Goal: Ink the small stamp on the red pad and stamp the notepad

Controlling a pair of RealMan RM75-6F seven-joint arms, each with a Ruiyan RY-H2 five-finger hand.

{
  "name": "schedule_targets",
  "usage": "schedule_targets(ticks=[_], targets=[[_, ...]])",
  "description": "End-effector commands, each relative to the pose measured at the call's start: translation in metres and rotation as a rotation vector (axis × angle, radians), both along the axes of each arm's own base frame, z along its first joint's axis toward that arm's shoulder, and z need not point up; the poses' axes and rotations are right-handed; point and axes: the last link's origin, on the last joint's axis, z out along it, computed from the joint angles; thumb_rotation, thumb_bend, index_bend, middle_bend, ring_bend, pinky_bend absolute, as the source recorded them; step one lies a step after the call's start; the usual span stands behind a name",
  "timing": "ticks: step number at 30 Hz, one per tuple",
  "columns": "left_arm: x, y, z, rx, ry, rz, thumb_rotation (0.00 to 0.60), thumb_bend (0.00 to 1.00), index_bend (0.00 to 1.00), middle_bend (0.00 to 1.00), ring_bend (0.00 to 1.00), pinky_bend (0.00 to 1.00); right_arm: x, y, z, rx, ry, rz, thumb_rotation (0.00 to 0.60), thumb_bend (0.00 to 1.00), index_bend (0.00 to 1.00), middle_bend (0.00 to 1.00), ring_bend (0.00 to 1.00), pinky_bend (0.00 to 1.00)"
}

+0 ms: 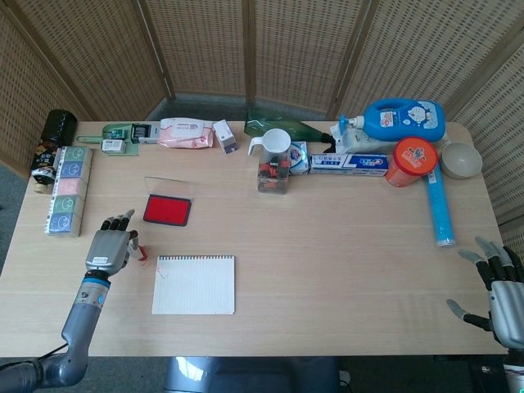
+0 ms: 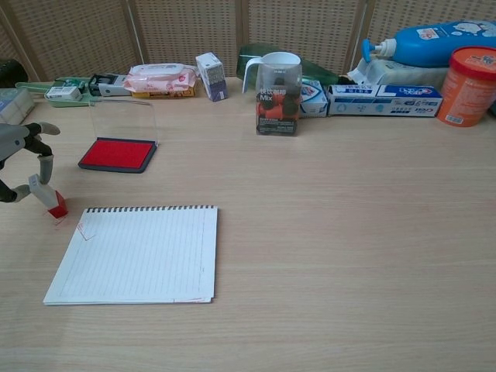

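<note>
The small stamp (image 2: 46,197), with a white handle and red base, stands tilted on the table just left of the notepad's (image 2: 139,254) top corner. My left hand (image 2: 17,151) reaches in from the left edge. A finger and the thumb close on the stamp's white handle, while its base still touches the wood. In the head view the stamp (image 1: 141,252) shows beside the left hand (image 1: 109,247), with the notepad (image 1: 194,284) to their right. The red ink pad (image 2: 117,153) lies open behind them, its clear lid up. My right hand (image 1: 501,293) hovers open at the front right.
A small red mark (image 2: 84,230) sits on the notepad's top left corner. A row of coloured boxes (image 1: 67,190) lines the left edge. A clear measuring jug (image 2: 278,94), boxes, a blue bottle (image 1: 404,119) and an orange tub (image 1: 411,161) stand along the back.
</note>
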Motion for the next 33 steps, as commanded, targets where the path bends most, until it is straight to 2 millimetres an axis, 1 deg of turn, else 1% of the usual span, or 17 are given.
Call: schedule_targets(ticks=[1,6,9,11,13,18,25,29,33], targets=[[0.001,0.0,0.001,0.002,-0.003,-0.001,0.6,0.41,0.6,0.0,0.11,0.11,0.0,0.0,0.0,0.0,-0.001,0.0,0.6,0.07,0.22,0.08,0.04,0.0],[0.006,0.003,0.009,0.019,-0.017,-0.015,0.6,0.41,0.6,0.0,0.11,0.11,0.0,0.0,0.0,0.002,-0.001,0.0,0.6,0.07,0.22,0.08,0.04,0.0],[0.01,0.008,0.017,0.039,-0.025,-0.026,0.6,0.41,0.6,0.0,0.11,0.11,0.0,0.0,-0.001,0.005,0.0,0.001,0.6,0.07,0.22,0.08,0.04,0.0],[0.014,0.014,0.022,0.055,-0.027,-0.035,0.6,0.41,0.6,0.0,0.11,0.11,0.0,0.0,-0.002,0.007,0.001,0.0,0.6,0.07,0.22,0.08,0.04,0.0],[0.018,0.024,0.03,0.078,-0.032,-0.043,0.6,0.41,0.6,0.0,0.11,0.11,0.0,0.0,-0.002,0.009,0.002,-0.001,0.6,0.07,0.22,0.08,0.04,0.0],[0.021,0.041,0.036,0.111,-0.046,-0.051,0.6,0.41,0.6,0.0,0.11,0.11,-0.001,0.0,-0.003,0.011,0.004,-0.004,0.6,0.07,0.22,0.08,0.04,0.0],[0.023,0.057,0.031,0.122,-0.072,-0.033,0.6,0.41,0.6,0.0,0.11,0.11,-0.002,-0.002,-0.005,0.018,0.009,-0.012,0.6,0.07,0.22,0.08,0.04,0.0],[0.025,0.065,0.023,0.132,-0.081,-0.023,0.6,0.41,0.6,0.0,0.11,0.11,-0.003,-0.002,-0.007,0.027,0.01,-0.019,0.6,0.07,0.22,0.09,0.04,0.0],[0.028,0.072,0.01,0.136,-0.079,-0.009,0.6,0.41,0.6,0.0,0.11,0.11,-0.006,-0.003,-0.008,0.032,0.015,-0.029,0.6,0.07,0.22,0.09,0.04,0.0]])
